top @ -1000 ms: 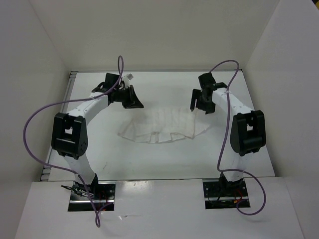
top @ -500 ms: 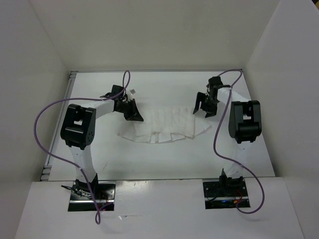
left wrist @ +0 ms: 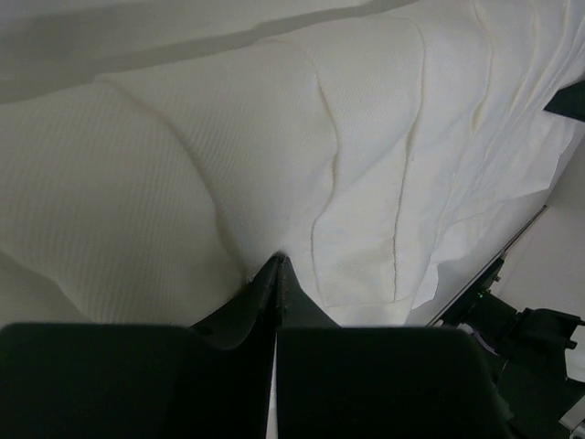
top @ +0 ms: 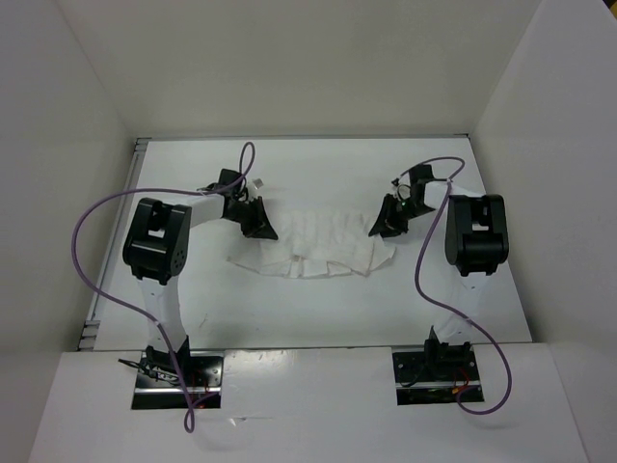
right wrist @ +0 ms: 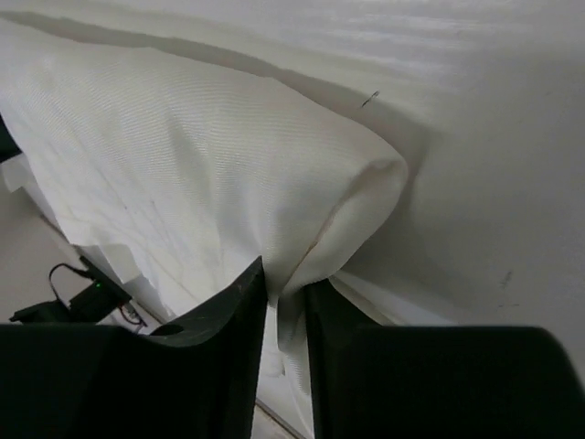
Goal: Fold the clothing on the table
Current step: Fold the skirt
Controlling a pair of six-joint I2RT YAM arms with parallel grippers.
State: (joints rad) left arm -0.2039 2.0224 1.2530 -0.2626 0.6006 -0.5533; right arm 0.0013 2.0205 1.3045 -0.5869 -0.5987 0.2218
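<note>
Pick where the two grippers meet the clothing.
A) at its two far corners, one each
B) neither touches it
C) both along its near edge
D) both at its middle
A: the top view has the left gripper and the right gripper each on a far corner of the clothing.

- You have bare table (top: 318, 304) at 6 and 12 o'clock of the clothing (top: 323, 246).
- At 9 o'clock the left gripper (top: 261, 225) blocks you, and at 3 o'clock the right gripper (top: 385, 226).
- Upright walls (top: 87, 116) close three sides.
</note>
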